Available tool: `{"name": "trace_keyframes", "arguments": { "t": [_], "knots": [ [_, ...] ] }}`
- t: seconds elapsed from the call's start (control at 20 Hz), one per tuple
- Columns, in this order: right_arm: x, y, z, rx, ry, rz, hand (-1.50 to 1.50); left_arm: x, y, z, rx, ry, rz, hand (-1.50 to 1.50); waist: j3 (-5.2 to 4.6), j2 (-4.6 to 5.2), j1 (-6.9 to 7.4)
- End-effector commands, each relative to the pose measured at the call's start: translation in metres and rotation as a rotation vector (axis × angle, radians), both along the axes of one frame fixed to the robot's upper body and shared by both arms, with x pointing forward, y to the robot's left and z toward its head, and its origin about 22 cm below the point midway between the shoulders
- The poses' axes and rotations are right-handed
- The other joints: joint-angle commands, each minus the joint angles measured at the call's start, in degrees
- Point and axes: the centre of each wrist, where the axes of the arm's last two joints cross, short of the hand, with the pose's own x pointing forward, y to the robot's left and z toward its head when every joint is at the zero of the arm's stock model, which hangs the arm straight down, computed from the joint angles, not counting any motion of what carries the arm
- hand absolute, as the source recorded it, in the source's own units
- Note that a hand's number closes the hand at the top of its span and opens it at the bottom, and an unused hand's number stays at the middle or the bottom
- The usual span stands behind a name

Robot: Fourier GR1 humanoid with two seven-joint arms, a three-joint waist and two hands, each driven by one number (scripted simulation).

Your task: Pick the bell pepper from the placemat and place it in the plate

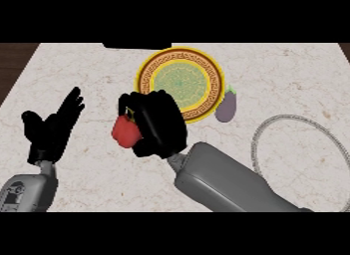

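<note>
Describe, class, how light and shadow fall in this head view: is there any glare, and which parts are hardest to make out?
Head view: flat, even light with no glare on the marble counter; only a faint shadow shows beside the eggplant; the black right hand merges into one dark mass around the red bell pepper; the open left hand reads as a silhouette; the plate pattern stays legible.

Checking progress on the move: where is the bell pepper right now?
In the head view, the bell pepper is in the right hand, left of centre, just below-left of the plate.
</note>
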Motion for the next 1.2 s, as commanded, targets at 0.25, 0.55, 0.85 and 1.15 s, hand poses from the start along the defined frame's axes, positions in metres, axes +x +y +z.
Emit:
{"name": "trace_keyframes", "arguments": {
  "t": [0.25,0.55,0.85,1.15],
  "knots": [
    [0.062,-0.010,0.001,0.074,0.041,-0.150,1.50,0.002,0.006,0.000,0.010,-0.002,0.016,0.00,0.01,0.20,-0.83],
    [0.115,-0.054,-0.014,0.021,0.087,-0.193,1.50,0.004,0.011,0.012,-0.014,0.009,0.001,0.00,0.03,0.53,-0.37],
    [0.127,-0.088,-0.044,-0.109,0.212,-0.118,1.50,0.007,0.001,0.017,0.017,-0.012,0.009,0.00,0.06,0.58,-0.41],
    [0.126,-0.090,-0.065,-0.087,0.346,-0.015,-1.50,0.001,-0.008,0.007,-0.005,-0.011,-0.013,0.00,0.06,0.79,0.18]
  ]
}}
